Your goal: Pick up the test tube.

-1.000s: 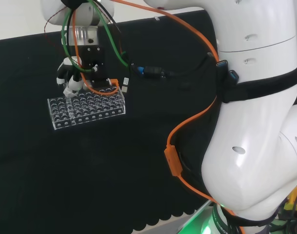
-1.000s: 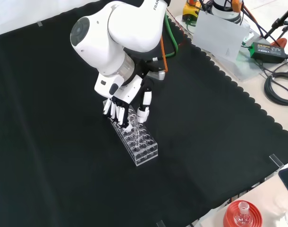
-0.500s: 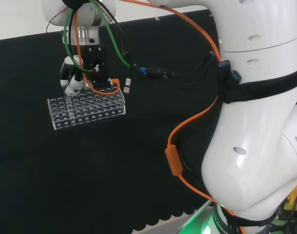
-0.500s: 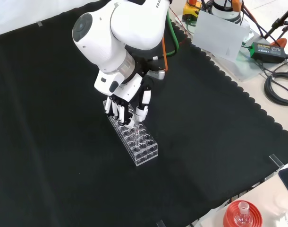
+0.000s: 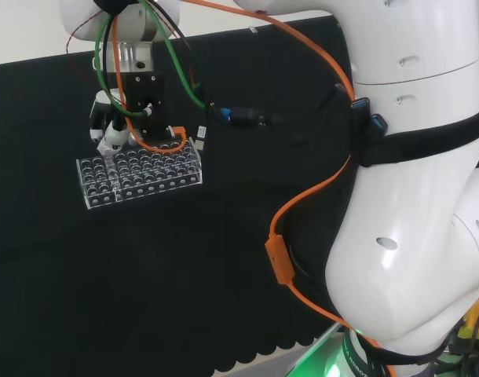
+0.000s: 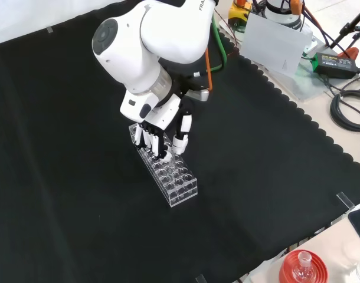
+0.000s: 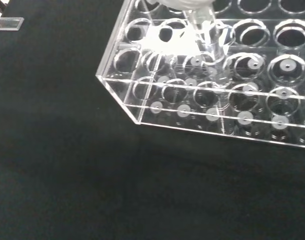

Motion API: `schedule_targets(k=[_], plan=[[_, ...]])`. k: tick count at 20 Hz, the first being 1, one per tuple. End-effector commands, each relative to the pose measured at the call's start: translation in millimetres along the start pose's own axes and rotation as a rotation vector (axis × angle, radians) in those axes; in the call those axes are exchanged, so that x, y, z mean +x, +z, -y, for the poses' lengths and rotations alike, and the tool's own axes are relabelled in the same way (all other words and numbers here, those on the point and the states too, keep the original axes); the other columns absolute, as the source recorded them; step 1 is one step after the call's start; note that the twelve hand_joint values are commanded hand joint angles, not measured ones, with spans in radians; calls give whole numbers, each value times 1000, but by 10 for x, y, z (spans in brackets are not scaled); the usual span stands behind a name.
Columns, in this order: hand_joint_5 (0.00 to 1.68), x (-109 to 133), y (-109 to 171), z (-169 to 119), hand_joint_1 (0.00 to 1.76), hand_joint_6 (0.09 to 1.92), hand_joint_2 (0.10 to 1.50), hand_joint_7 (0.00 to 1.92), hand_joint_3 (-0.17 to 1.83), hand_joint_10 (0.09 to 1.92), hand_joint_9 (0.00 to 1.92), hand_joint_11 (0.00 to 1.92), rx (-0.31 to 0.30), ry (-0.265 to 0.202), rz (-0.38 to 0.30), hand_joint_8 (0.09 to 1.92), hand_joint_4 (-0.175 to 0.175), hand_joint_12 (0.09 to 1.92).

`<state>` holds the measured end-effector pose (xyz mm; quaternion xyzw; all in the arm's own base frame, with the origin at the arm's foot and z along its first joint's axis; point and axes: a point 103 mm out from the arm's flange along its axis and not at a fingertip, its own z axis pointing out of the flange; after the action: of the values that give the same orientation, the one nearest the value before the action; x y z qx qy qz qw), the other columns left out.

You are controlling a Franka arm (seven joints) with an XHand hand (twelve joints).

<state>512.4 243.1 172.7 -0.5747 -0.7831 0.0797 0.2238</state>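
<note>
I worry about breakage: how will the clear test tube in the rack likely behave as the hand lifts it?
The test tube looks thin-walled and clear, so it is probably fragile and slippery. It stands upright in the clear rack, so a tilted pull may bind it against the hole. The hand has fingers curled at it; the light rack might lift along.

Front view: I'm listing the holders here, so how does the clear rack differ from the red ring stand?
The rack is clear and rectangular, with rows of holes; the red stand is opaque and round. The rack sits on the black cloth under the robot hand; the red stand sits off the cloth, at the view's bottom edge. Both are holders for glassware.
</note>
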Motion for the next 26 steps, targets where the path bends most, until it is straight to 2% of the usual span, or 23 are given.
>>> schedule_targets(k=[1, 3, 5, 7, 9, 11, 16, 26], plan=[[740, 67, 18, -15, 1207, 942, 984, 1088, -175, 602, 870, 486, 6, -6, 1, 543, 8, 1405], [737, 78, 16, -19, 1208, 946, 983, 1080, -175, 612, 863, 479, 1, -8, 2, 562, 9, 1411], [776, 92, 13, -21, 1217, 934, 987, 1174, -175, 602, 914, 510, -5, -13, 16, 552, -5, 1395], [858, 108, 9, -22, 1339, 899, 1008, 1342, -175, 562, 1012, 574, -15, -18, 33, 383, -45, 1357], [1086, 109, 0, -14, 1321, 717, 1029, 1315, -119, 524, 1124, 654, -34, -16, 47, 477, -132, 1301], [1206, 105, -9, -8, 1310, 594, 1054, 1313, -153, 508, 1204, 716, -46, -11, 65, 505, -165, 1262], [1230, 131, -68, -8, 1405, 576, 1052, 1360, -165, 402, 1239, 810, -73, -5, 75, 621, -175, 1203], [1305, 135, -119, -8, 1421, 442, 1033, 1417, -175, 145, 1365, 876, -83, -15, 83, 545, -175, 1168]])
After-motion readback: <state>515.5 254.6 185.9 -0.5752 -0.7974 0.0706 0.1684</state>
